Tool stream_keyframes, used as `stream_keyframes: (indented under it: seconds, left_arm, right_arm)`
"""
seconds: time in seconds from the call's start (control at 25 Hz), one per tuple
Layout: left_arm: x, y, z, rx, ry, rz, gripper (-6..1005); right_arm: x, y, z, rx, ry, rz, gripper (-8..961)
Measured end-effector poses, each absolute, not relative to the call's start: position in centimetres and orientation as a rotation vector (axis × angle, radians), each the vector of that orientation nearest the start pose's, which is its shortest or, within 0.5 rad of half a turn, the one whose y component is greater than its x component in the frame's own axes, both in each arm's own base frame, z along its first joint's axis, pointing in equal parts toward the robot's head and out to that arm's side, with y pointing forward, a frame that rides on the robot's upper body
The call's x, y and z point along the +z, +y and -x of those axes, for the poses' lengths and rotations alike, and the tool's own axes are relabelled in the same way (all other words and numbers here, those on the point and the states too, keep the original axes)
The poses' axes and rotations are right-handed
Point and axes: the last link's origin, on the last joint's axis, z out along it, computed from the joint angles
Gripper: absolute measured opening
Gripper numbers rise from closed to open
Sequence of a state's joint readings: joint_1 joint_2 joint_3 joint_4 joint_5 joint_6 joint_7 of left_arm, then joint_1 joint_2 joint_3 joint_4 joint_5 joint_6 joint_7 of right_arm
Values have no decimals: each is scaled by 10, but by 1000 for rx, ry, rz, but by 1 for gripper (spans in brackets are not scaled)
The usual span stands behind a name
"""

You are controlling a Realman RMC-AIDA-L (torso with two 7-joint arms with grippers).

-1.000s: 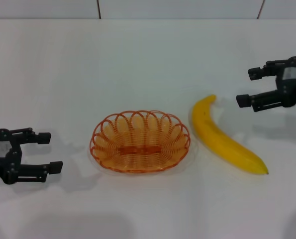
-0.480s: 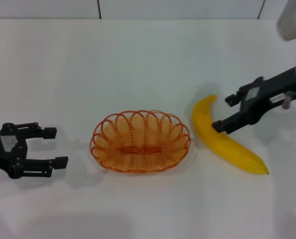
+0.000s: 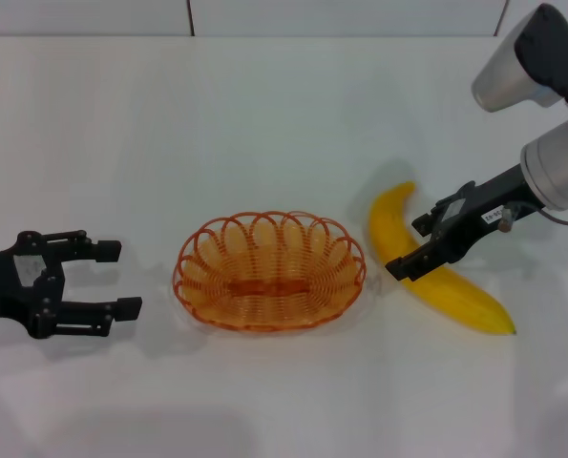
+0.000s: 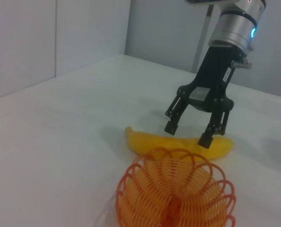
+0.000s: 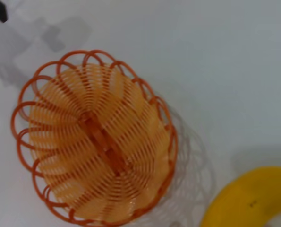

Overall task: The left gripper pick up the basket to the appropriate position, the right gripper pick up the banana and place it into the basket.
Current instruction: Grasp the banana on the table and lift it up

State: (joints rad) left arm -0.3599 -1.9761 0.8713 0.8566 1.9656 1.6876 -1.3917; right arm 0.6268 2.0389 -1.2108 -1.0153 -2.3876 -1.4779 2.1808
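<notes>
One banana (image 3: 434, 269), one basket (image 3: 269, 271)

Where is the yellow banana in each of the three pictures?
Head view: the banana lies right of the basket, under the right tool.
Left wrist view: banana behind the basket.
Right wrist view: banana in a corner, beside the basket.
Shared landmark: the basket.
</notes>
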Motion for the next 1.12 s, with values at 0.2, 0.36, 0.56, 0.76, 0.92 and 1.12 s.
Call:
stream_keyframes:
  seconds: [0.2, 0.36, 0.56, 0.76, 0.92, 1.12]
  left_arm:
    - [45, 291, 294, -472, -496, 2858, 855]
    - [45, 291, 293, -474, -493, 2860, 855]
    - [45, 291, 293, -475, -491, 2862, 855]
    - [45, 292, 292, -477, -486, 2862, 855]
    - [45, 293, 292, -478, -484, 2862, 854]
    - [45, 293, 291, -479, -483, 2863, 854]
  right_arm:
    - [-7, 364, -231, -332, 950, 2736, 868]
    - [-8, 364, -235, -359, 982, 2716, 866]
    - [-11, 362, -238, -366, 1005, 2722, 863]
    - [-14, 360, -238, -368, 1017, 2731, 860]
    - [-19, 358, -239, -390, 1024, 2744, 858]
    - [-22, 359, -237, -402, 1023, 2752, 855]
